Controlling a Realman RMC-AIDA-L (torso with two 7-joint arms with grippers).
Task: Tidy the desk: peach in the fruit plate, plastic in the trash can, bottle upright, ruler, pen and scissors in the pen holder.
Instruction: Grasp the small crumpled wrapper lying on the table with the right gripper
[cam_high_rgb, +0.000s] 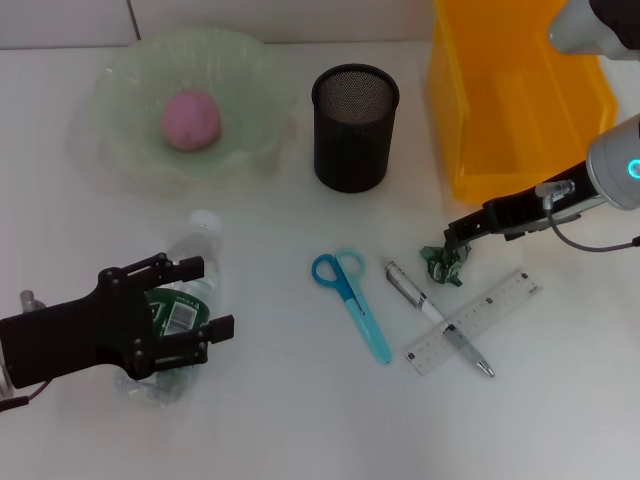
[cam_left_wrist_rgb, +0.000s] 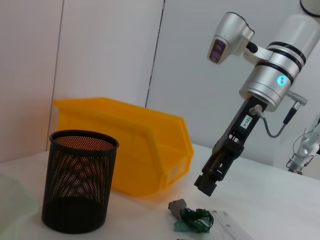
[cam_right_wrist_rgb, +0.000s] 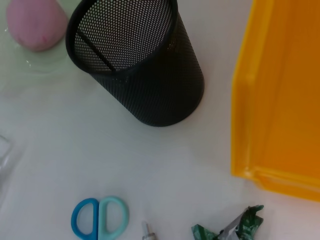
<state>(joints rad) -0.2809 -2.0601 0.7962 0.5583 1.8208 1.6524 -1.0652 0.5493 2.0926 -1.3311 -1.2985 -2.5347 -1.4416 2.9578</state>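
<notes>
A pink peach (cam_high_rgb: 190, 120) lies in the pale green fruit plate (cam_high_rgb: 110, 85). The clear bottle (cam_high_rgb: 200, 250) lies on its side at the front left, and my left gripper (cam_high_rgb: 198, 298) is open over its labelled middle with a finger on each side. Crumpled green plastic (cam_high_rgb: 445, 264) (cam_left_wrist_rgb: 196, 220) (cam_right_wrist_rgb: 230, 229) sits just below my right gripper (cam_high_rgb: 453, 234) (cam_left_wrist_rgb: 206, 185), which hovers close above it. Blue scissors (cam_high_rgb: 350, 300), the pen (cam_high_rgb: 437, 317) and the clear ruler (cam_high_rgb: 475, 322) lie flat at front centre, the pen crossing the ruler. The black mesh pen holder (cam_high_rgb: 354, 127) (cam_left_wrist_rgb: 77, 180) (cam_right_wrist_rgb: 140, 65) stands upright.
The yellow bin (cam_high_rgb: 520, 100) (cam_left_wrist_rgb: 135, 145) (cam_right_wrist_rgb: 280, 90) that serves as trash can stands at the back right, beside the pen holder. The white tabletop is bare between the scissors and the bottle.
</notes>
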